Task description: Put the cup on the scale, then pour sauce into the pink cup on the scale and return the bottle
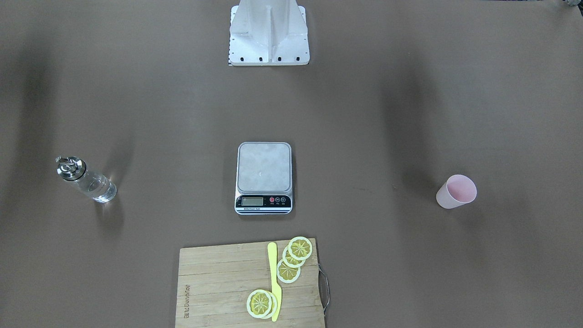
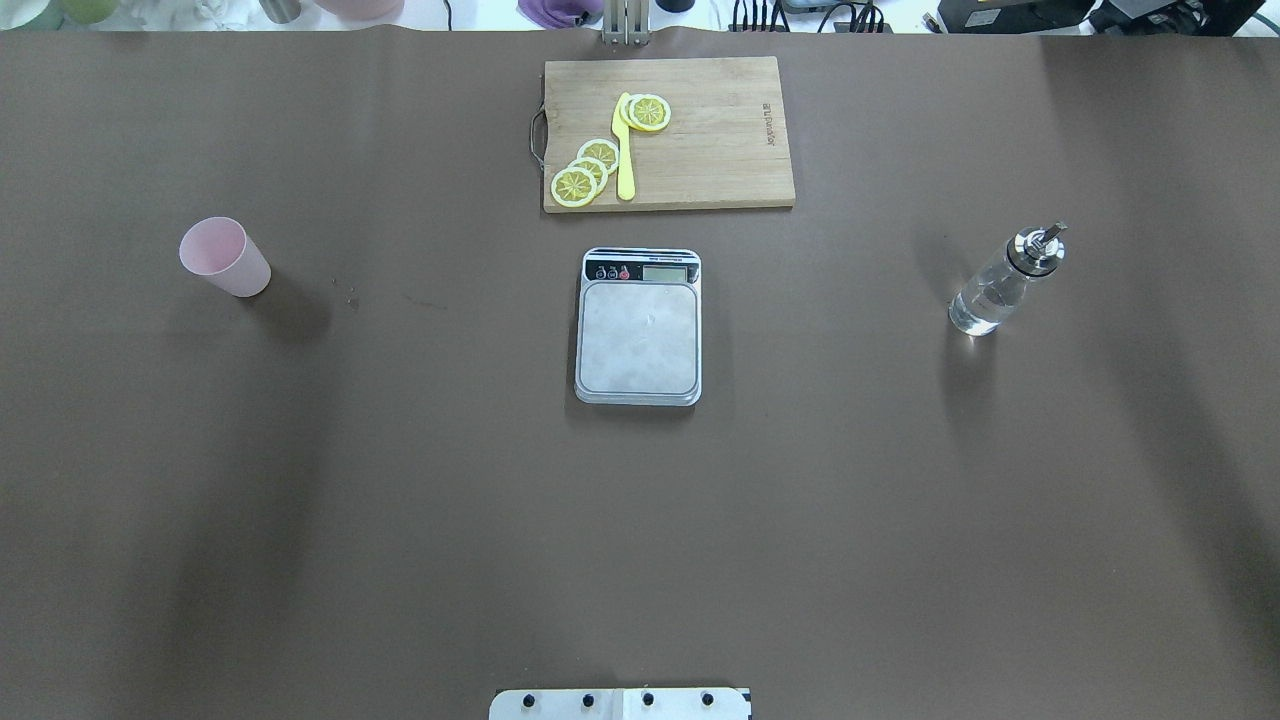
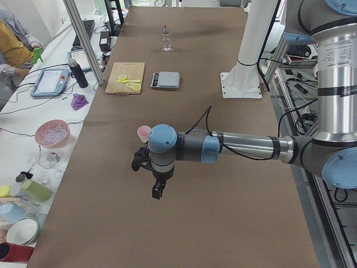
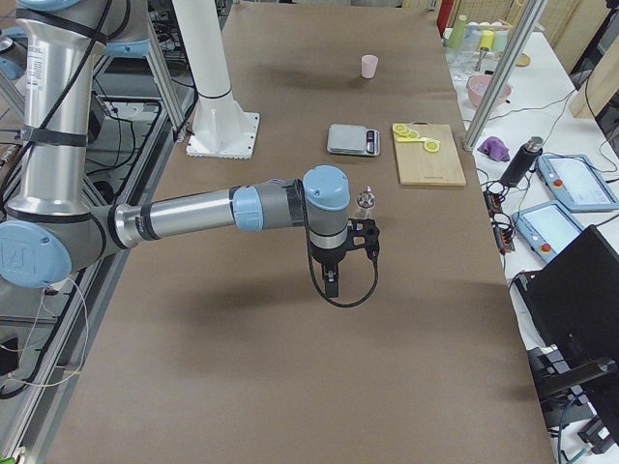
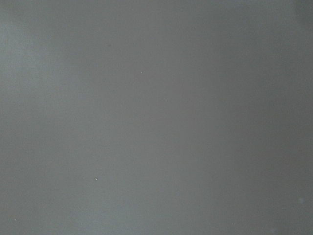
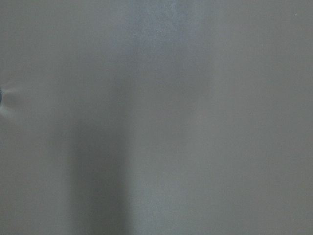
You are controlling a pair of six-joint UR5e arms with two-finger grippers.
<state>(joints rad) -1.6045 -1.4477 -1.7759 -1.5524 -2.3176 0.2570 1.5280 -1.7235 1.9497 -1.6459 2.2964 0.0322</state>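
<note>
The pale pink cup (image 2: pixel 225 258) stands upright on the brown table on my left side, but at the right in the front-facing view (image 1: pixel 456 191). The scale (image 2: pixel 638 328) sits at the table's middle with a bare steel platform. The glass bottle (image 2: pixel 1000 285) with clear sauce (image 2: pixel 978 307) stands on my right side. My left gripper (image 3: pixel 158 190) shows only in the exterior left view, hanging above the table near the cup (image 3: pixel 144 133). My right gripper (image 4: pixel 332 280) shows only in the exterior right view, near the bottle (image 4: pixel 367 200). I cannot tell whether either is open or shut. Both wrist views show only bare table.
A wooden cutting board (image 2: pixel 700 135) with lemon slices (image 2: pixel 585 170) and a yellow knife (image 2: pixel 624 150) lies beyond the scale. The robot's white base (image 1: pixel 268 34) stands at the near table edge. Benches with bowls and tablets (image 3: pixel 53 81) flank the far side.
</note>
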